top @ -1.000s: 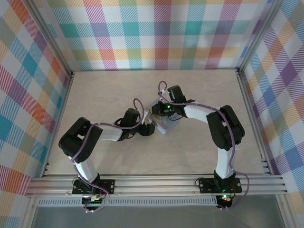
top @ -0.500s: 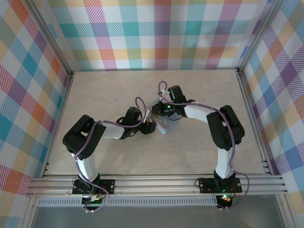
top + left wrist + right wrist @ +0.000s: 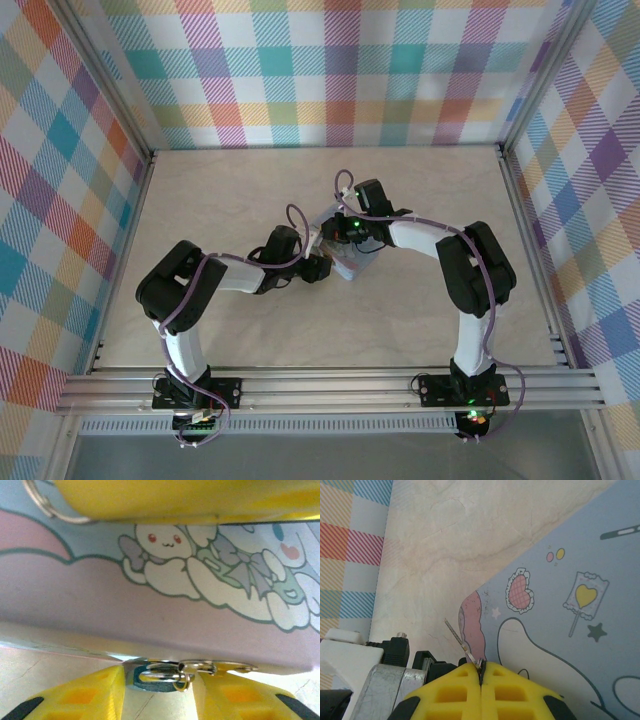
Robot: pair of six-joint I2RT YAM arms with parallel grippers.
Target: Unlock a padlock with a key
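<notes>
While the left claw (image 3: 159, 689) is sitting low at the near edge of the tin (image 3: 150, 615), its yellow fingers (image 3: 85, 695) are standing apart, one on each side of the padlock (image 3: 150, 676). A sliver of gap is showing at the left finger; whether the right one is touching cannot be told. The padlock is hanging from the clasp on the tin's near wall, its blue body flat and its silvery shackle and small rings trailing toward the right finger. Over the tin's printed lid the right claw (image 3: 481, 672) is hovering, its fingers pressed together and pinching a thin silvery blade (image 3: 458, 636). I am taking this to be the key, seen edge-on and poking out at a slant past the tin's corner. Farther across the lid, a loose ring (image 3: 37, 500) is hanging beside that claw.

The risks are gathering around the tin wall. The left claw may be lining up on the rings instead of the body, so closing could swing the tiny lock along the wall or leave its keyhole facing anywhere. The key is riding in a narrow fingertip pinch, so any sideways push at the keyway could swivel it or pull it free. With both claws crowding one small spot beside the tin, a bump could shove the tin and carry the lock with it.
</notes>
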